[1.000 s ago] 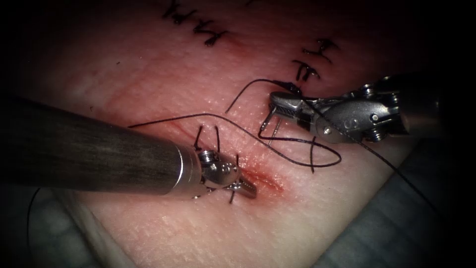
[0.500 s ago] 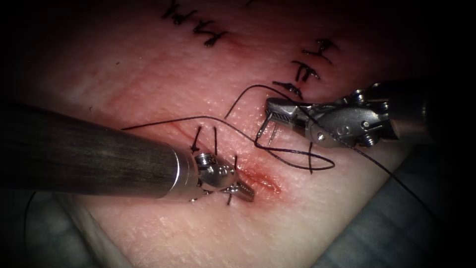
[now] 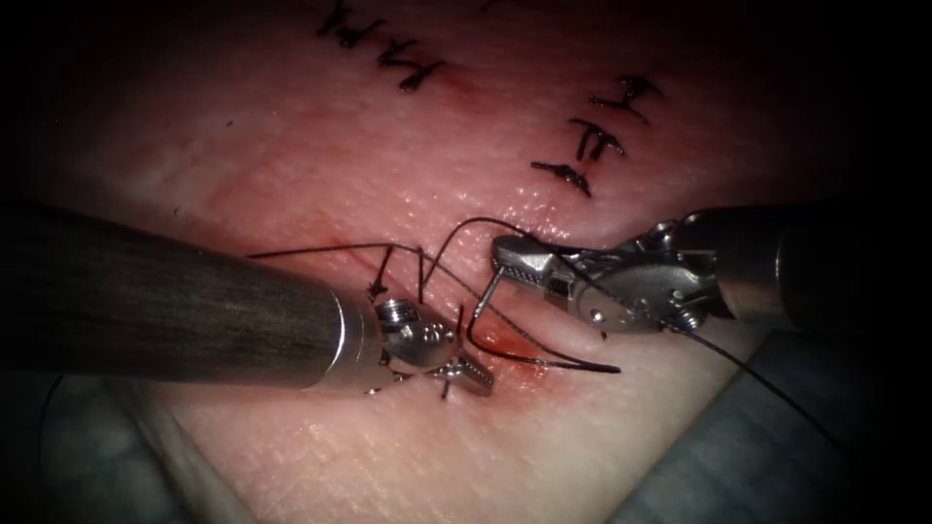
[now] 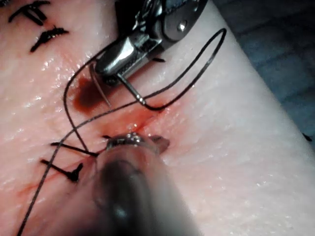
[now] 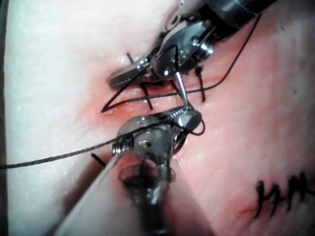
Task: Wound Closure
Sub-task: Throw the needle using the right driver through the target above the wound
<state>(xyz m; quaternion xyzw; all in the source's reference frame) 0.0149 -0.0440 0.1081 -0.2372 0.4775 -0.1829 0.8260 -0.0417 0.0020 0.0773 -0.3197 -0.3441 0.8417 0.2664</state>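
Holding, right arm's steel tool [image 3: 505, 254]: jaws closed on the curved steel needle [image 3: 493, 289], gripping it near its thread end, so the tip hangs down toward the tissue.
Right tool, other views: seen from the left wrist [image 4: 115, 64] with the needle [image 4: 129, 91] slanting out below the jaws; from its own wrist [image 5: 189, 117] the needle [image 5: 181, 91] stands up from the jaw tips.
Needle position: free of the tissue, just to the right of the cut, its point close to the surface near the red fluid.
Left arm's steel tool [image 3: 476, 371]: jaws look closed or nearly so, lying on the open end of the cut; I cannot tell whether they pinch tissue or merely rest there. Also visible from the right wrist [image 5: 125, 74] and, close up, from its own wrist [image 4: 160, 142].
Black suture thread [image 3: 544, 361]: runs from the needle's end in a loop across the cut, passes over the right tool and trails off to the near right; another strand lies leftward behind the dark shaft.
Pale pink pork-belly tissue [image 3: 388, 165]: the cut [image 3: 519, 351] is red and moist at its open right end, with black stitches [image 3: 406, 274] already crossing it to the left.
Red fluid [image 4: 87, 96]: a small pool beside the needle.
Far side: black knotted stitches [image 3: 594, 141] on other closed cuts.
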